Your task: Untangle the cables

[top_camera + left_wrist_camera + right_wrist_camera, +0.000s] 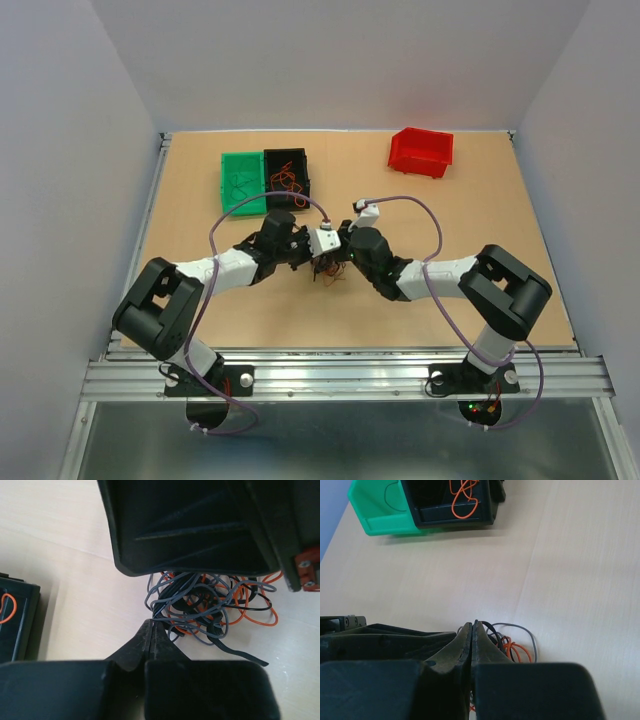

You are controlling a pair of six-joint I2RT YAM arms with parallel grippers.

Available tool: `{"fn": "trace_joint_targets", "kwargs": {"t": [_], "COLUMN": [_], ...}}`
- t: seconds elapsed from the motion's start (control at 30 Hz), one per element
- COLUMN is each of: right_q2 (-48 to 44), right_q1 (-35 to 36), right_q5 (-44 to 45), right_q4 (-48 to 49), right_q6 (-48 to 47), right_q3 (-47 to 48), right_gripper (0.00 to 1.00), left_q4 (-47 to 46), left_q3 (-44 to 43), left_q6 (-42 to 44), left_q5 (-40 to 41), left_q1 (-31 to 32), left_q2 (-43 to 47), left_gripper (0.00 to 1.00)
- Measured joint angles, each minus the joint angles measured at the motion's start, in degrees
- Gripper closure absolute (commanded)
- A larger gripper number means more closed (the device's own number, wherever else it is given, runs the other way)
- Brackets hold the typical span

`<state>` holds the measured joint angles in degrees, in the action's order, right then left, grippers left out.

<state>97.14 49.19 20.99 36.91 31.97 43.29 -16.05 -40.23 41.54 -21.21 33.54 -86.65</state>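
The cables (pixel 210 605) lie as a small tangle of thin grey, orange and black strands on the wooden table, seen from above as a dark knot (pixel 330 273) between the two arms. My left gripper (pixel 151 622) is shut, and several grey strands bunch together at its tips. My right gripper (pixel 473 625) is shut too, at the opposite side of the tangle, and a black strand (pixel 490 630) arcs out from its tip. Its dark body (pixel 200 525) hangs over the tangle in the left wrist view. From above, the left gripper (pixel 318 262) and right gripper (pixel 338 262) almost touch.
A green bin (pixel 243 182) and a black bin (pixel 287 172) stand side by side at the back left; the black one holds loose orange wires (pixel 462 500). At the back right sits a red bin (pixel 421 151). Purple cables run along both arms.
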Motion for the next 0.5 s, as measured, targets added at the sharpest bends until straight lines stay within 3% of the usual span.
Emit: {"fn": "trace_joint_targets", "kwargs": {"t": [0.23,0.5], "right_q2": [-4.8,-19.0], "right_q1": [-0.5,-4.7], "right_q5": [1.9,4.6], "right_q4": [0.2,0.7], "right_q6": [0.7,2.6], "right_q3": [-4.8,-15.0], "right_gripper": [0.99,0.99], "left_q4": [-0.4,-0.6], "left_q3": [0.1,0.9], "left_q6": [0.0,-1.1], "left_q5": [0.9,1.2], "left_q1": [0.5,-0.7], "left_q2": [0.3,4.9], "left_gripper": [1.00,1.00]}}
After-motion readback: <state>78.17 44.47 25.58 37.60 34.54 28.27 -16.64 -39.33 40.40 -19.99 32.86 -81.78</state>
